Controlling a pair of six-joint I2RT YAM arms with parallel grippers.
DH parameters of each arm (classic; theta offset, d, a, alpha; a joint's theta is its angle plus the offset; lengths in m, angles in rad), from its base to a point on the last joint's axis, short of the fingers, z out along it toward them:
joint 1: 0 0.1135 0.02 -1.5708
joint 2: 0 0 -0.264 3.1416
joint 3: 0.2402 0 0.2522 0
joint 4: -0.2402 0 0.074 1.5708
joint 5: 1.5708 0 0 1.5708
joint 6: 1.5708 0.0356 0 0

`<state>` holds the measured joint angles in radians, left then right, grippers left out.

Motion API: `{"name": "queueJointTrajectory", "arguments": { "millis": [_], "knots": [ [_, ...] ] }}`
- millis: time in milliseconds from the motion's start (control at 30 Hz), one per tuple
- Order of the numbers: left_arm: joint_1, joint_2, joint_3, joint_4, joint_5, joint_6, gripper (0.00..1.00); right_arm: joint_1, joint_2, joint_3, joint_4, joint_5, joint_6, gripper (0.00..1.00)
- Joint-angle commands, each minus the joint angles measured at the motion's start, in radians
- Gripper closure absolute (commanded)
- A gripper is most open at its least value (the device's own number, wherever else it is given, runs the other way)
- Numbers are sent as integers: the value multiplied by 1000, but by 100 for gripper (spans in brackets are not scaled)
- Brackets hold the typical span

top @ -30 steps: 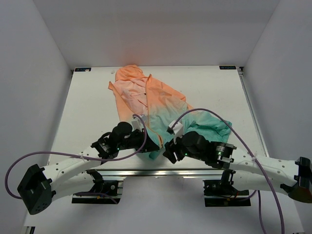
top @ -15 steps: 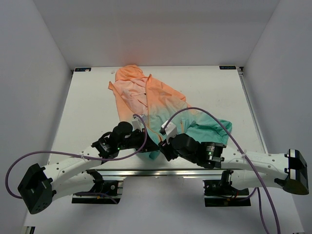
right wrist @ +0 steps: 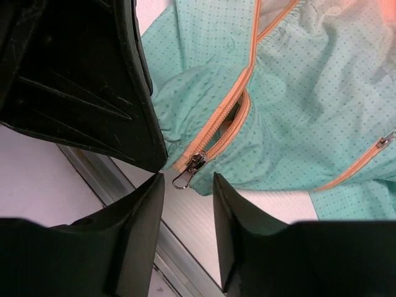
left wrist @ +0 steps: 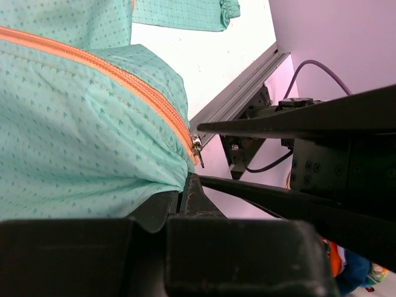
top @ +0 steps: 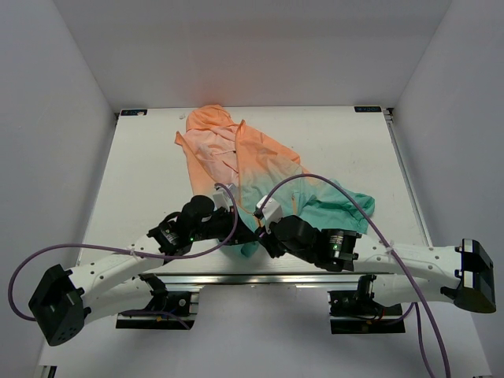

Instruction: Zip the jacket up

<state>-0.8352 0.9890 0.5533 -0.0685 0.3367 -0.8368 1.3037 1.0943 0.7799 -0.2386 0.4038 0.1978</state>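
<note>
White worktop (top: 142, 173), jacket (top: 252, 161) on it; I see left tool (left wrist: 184, 193) clenched on its hem, right tool (right wrist: 185, 189) released, flanking zipper pull (right wrist: 182, 179).

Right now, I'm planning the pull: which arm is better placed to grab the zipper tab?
Right. The right gripper, open, brackets the zipper tab; the left gripper is shut on the jacket hem beside it, anchoring the fabric.

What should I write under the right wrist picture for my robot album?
Open right hand with the zipper pull between its fingers, at the jacket's teal bottom edge.
</note>
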Motion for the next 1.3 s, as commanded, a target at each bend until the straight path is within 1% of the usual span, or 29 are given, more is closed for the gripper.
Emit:
{"name": "queueJointTrajectory", "arguments": {
  "millis": [0, 33, 67, 100, 133, 200, 233, 300, 333, 400, 433, 533, 800, 1100, 1267],
  "knots": [
    [-5, -15, 46, -17, -11, 24, 100, 6, 1, 36, 58, 29, -9, 58],
    [-5, -16, 49, -24, -19, 25, 100, 5, 3, 36, 58, 30, -11, 60],
    [-5, -18, 51, -25, -19, 27, 100, 5, 3, 39, 56, 30, -14, 66],
    [-4, -18, 53, -21, -16, 30, 100, 5, 6, 44, 55, 32, -14, 68],
    [-4, -18, 56, -20, -15, 30, 100, 6, 6, 44, 55, 32, -14, 72],
    [-4, -18, 60, -27, -13, 38, 100, 5, 4, 48, 55, 32, -11, 77],
    [-5, -21, 63, -28, -15, 39, 100, 5, 4, 51, 55, 32, -11, 81],
    [-5, -21, 63, -31, -13, 45, 100, 5, 3, 61, 45, 46, -11, 85],
    [-5, -21, 66, -33, -10, 48, 100, 5, 3, 64, 41, 52, -11, 90],
    [-4, -23, 69, -40, -11, 57, 100, 5, 3, 68, 29, 62, -14, 92],
    [-4, -23, 68, -42, -8, 62, 100, 5, 3, 73, 25, 63, -17, 95],
    [-4, -21, 72, -56, -1, 77, 100, 5, 7, 82, 9, 79, -23, 97],
    [-4, -29, 77, -56, 25, 90, 100, 5, 45, 84, -4, 86, -32, 98],
    [-5, -32, 85, -70, 30, 94, 100, 5, 56, 75, 33, 102, -38, 89],
    [-4, -29, 92, -82, 28, 94, 100, 5, 67, 64, 41, 46, -75, 88]
  ]
}}
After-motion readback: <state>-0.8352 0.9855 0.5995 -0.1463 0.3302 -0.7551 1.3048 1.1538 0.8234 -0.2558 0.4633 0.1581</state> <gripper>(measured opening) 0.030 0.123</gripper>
